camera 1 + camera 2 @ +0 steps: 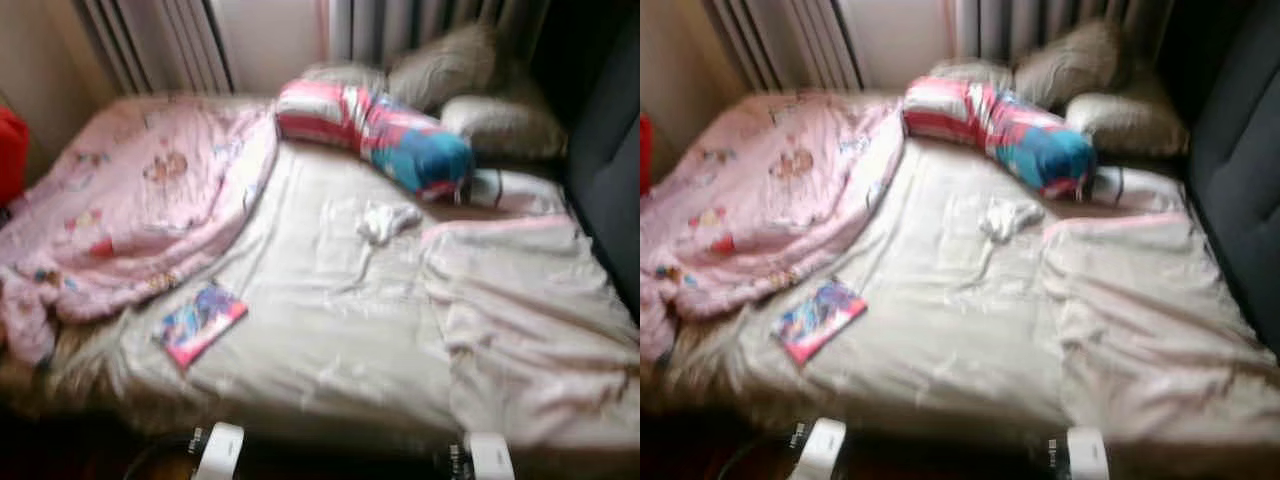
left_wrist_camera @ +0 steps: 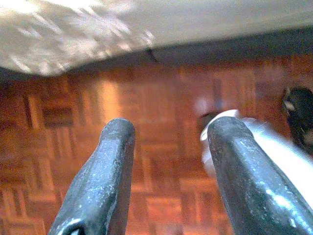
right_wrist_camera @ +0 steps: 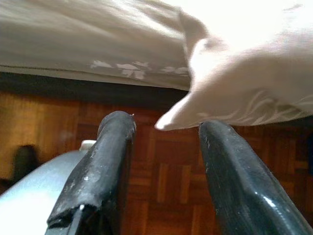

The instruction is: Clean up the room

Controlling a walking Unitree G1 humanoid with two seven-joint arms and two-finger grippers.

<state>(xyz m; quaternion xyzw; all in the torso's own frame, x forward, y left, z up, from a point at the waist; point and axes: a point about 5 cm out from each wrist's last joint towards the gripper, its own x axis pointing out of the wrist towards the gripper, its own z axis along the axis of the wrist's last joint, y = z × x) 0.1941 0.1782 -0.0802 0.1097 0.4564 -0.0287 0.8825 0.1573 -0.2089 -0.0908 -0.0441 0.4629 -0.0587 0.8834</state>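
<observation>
You face an unmade bed [image 1: 330,340]. A colourful book [image 1: 200,322] lies near its front edge, beside a pink blanket [image 1: 130,210]; a white cloth [image 1: 385,220] sits mid-bed. Your left pincer [image 2: 166,142] and right pincer [image 3: 164,139] hang parted, empty, above wooden floor [image 2: 161,196].

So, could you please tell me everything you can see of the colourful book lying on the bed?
The book is thin and flat, with a soft-looking cover printed in pink, blue and red; blur hides the picture and any title. It lies closed, cover up, turned askew to the bed's edge, on the beige sheet near the foot of the bed, on the robot's left. It rests on the sheet alone, just clear of the pink quilt bunched beside it. Neither gripper is near it.
</observation>
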